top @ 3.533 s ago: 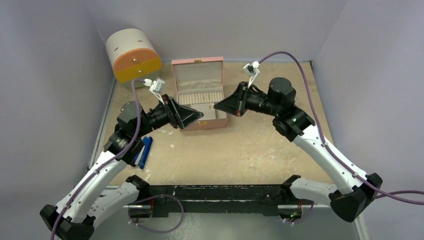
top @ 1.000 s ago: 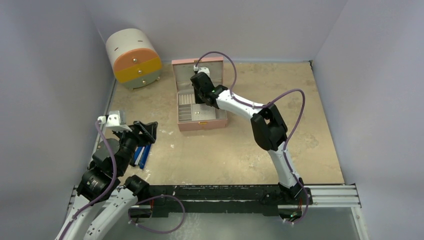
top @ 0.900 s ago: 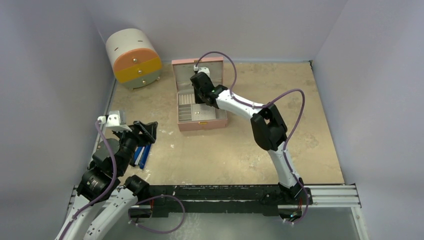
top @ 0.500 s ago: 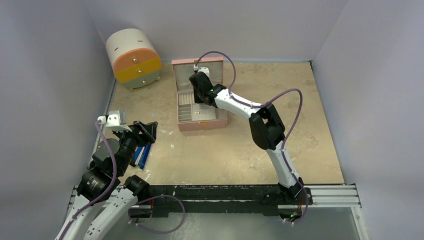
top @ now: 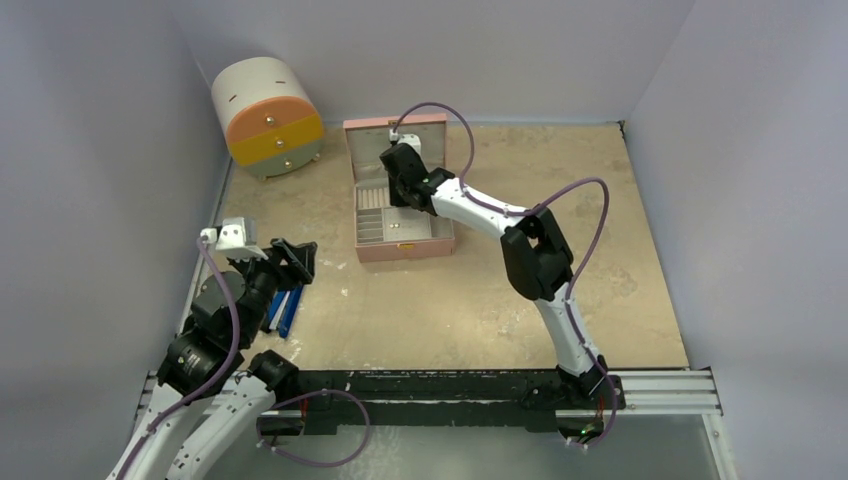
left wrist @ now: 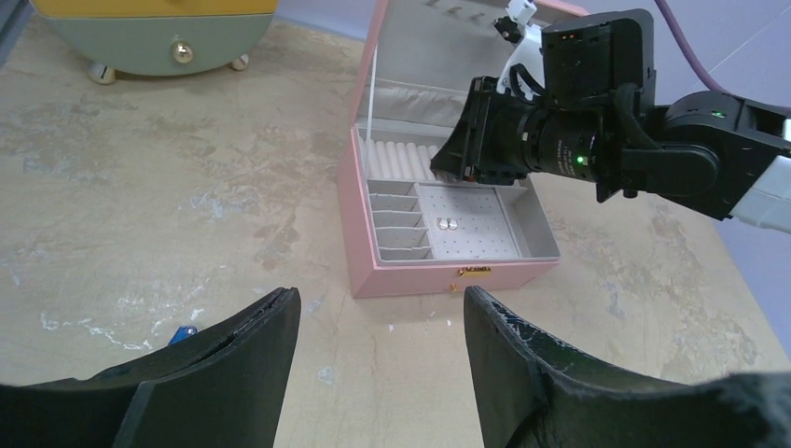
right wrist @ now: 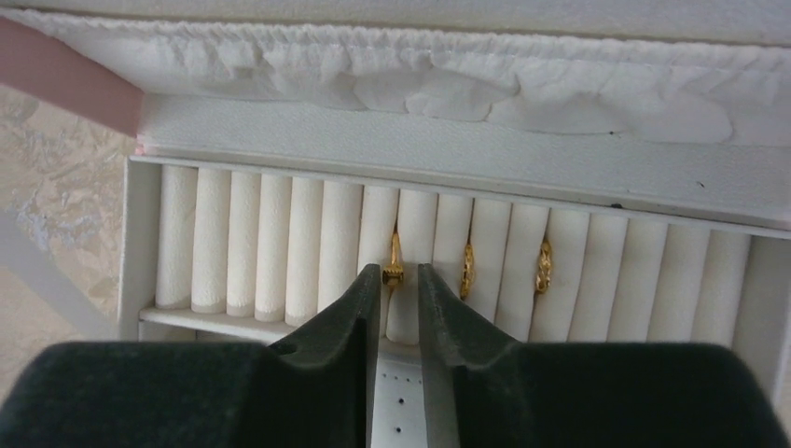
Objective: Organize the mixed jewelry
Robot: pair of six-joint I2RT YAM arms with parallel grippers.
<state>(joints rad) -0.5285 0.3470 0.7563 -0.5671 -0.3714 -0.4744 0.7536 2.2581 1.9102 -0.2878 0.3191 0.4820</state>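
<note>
Narrowly parted — right tool [right wrist: 399,273] just beside a gold ring [right wrist: 395,252].

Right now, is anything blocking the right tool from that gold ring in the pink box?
Nothing visible does. The right tool has its tips right at the gold ring, slotted between the white rolls of the pink box. Two other gold rings sit in other slots, clear of it.
</note>
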